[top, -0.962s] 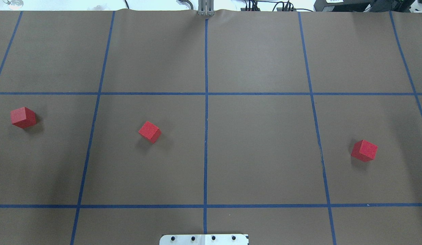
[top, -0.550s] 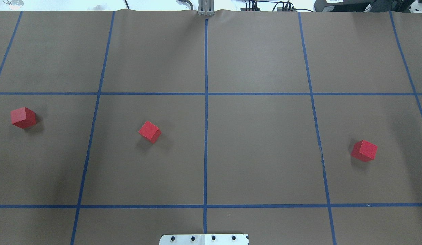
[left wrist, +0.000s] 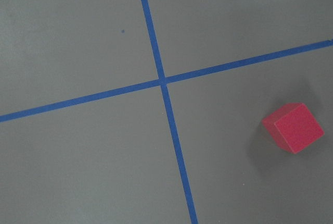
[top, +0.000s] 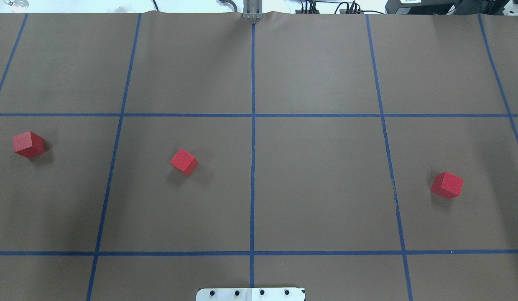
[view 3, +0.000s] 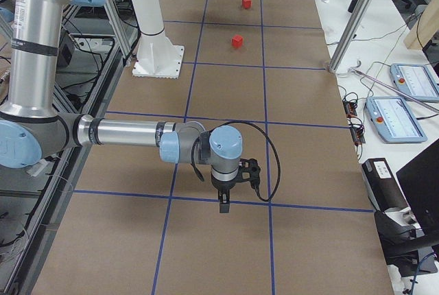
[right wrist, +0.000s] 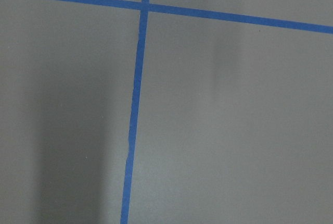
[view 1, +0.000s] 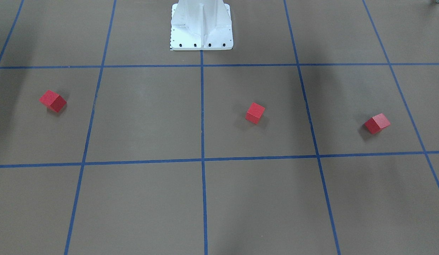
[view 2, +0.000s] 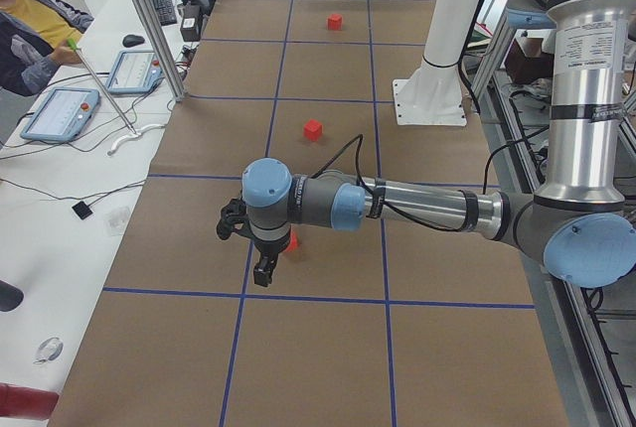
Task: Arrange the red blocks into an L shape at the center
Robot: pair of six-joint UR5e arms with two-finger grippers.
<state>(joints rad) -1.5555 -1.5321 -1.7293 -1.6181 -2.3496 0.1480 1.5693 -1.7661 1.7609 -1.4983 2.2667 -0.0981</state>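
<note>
Overhead exterior | three red blocks [top: 184, 161]: matte cubes, well apart | left fingers [view 2: 262, 273], right fingers [view 3: 223, 203]: cannot tell

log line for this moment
stage: no L yet | left block, middle block, right block: apart | left hand, right hand: above table, grip unclear

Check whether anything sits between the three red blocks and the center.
The middle block lies roughly on the left block's straight line to the center. Nothing visible stands between the middle or right block and the center.
</note>
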